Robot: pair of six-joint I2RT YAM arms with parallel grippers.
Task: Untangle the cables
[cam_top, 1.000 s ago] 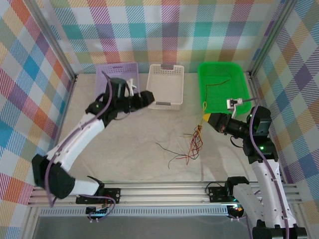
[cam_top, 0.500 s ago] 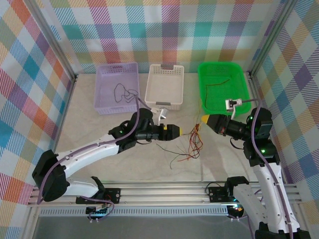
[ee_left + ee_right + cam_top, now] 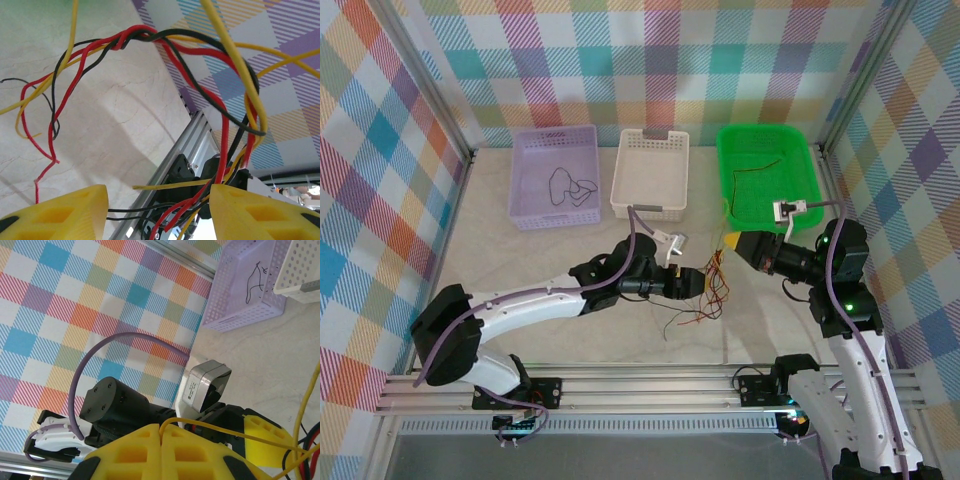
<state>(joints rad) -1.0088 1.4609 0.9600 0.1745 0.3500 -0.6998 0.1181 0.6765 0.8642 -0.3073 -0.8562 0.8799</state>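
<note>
The left gripper (image 3: 159,196) stands with its yellow fingers (image 3: 60,212) spread, and strands of the cables (image 3: 718,282) run loose through the gap between them: red, black and yellow wires twisted round one another, as seen from the left wrist camera. Across the tangle the right gripper (image 3: 161,432) has its fingers pressed together, pinching a yellow cable (image 3: 210,425) that comes out of the seam at their tips. From the overhead camera the two grippers face each other on the near side of the white basket (image 3: 650,211), off toward its right corner. The left one sits among the wires and the right one at the upper end of the bunch, above the marbled table top (image 3: 560,255). The rest of the tangle trails nearer the arm bases than the white basket, with a few loose ends, one of them black, lying flat on the table. Just left of the white basket sits a purple basket (image 3: 553,131) with a curled black cable (image 3: 563,184) inside. Just right of it sits a green basket (image 3: 766,128) holding a thin cable (image 3: 757,168) that looks red and black. Plaid walls (image 3: 650,60) rise behind the white basket and to both sides. An aluminium rail (image 3: 650,385) carrying the arm bases runs along the table edge opposite it.
</note>
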